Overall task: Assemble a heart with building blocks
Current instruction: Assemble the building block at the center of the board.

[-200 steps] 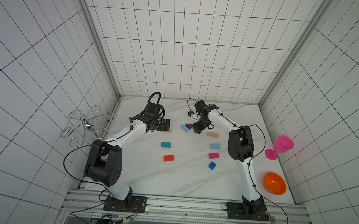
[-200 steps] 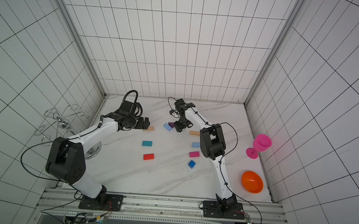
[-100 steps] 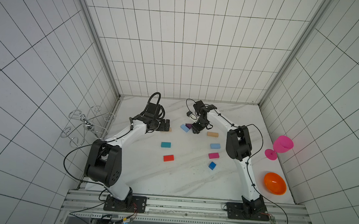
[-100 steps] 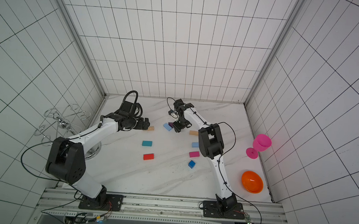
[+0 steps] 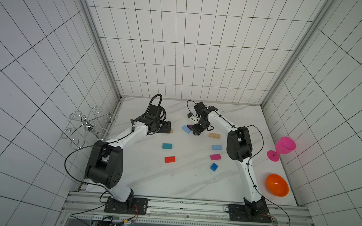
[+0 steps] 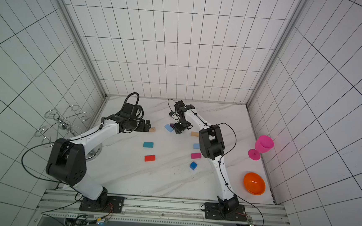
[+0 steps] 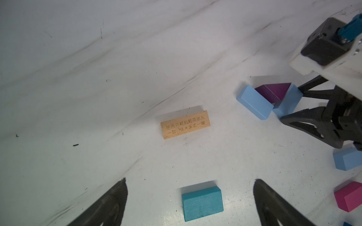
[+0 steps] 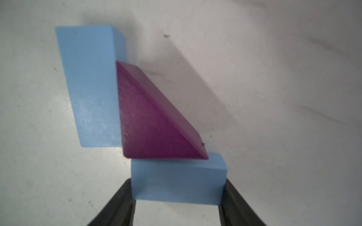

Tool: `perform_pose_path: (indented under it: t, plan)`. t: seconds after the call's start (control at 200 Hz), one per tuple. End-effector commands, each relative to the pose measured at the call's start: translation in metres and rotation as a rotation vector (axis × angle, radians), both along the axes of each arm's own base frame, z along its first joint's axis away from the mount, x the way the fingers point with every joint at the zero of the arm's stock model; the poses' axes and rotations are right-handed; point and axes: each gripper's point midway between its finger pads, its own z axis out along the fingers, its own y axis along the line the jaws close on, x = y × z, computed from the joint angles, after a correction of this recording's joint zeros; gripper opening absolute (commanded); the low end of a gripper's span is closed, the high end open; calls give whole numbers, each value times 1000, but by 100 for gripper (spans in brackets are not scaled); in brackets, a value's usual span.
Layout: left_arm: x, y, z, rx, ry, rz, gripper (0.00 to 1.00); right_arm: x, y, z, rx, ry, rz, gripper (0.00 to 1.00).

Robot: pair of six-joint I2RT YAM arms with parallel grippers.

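My right gripper (image 5: 196, 132) pinches a light blue brick (image 8: 176, 180) by its two ends at the far middle of the table (image 5: 170, 182). The brick's long side touches the purple wedge (image 8: 152, 125). A second light blue brick (image 8: 92, 88) touches the wedge on its left. My left gripper (image 7: 190, 181) is spread wide and holds nothing, left of that cluster and just beside a tan brick (image 7: 185, 125). Nearer, on the left, lie the teal brick (image 5: 167, 146) and the red brick (image 5: 170, 159). On the right, far to near, lie the other tan brick (image 5: 214, 135), third light blue brick (image 5: 217, 147), pink brick (image 5: 215, 157) and blue cube (image 5: 214, 167), all apart.
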Motion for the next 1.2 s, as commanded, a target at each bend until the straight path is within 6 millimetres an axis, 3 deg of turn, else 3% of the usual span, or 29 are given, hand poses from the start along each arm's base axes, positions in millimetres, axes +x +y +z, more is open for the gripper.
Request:
perform_pose_path:
  t: [0.0,1.199]
  plan:
    - [3,2,4,-1,-27,6,98,2,9,-1,12,0,1,48]
    - [3,1,-2,3,-21,-4,98,7,0,-18,-40,-6,-36,56]
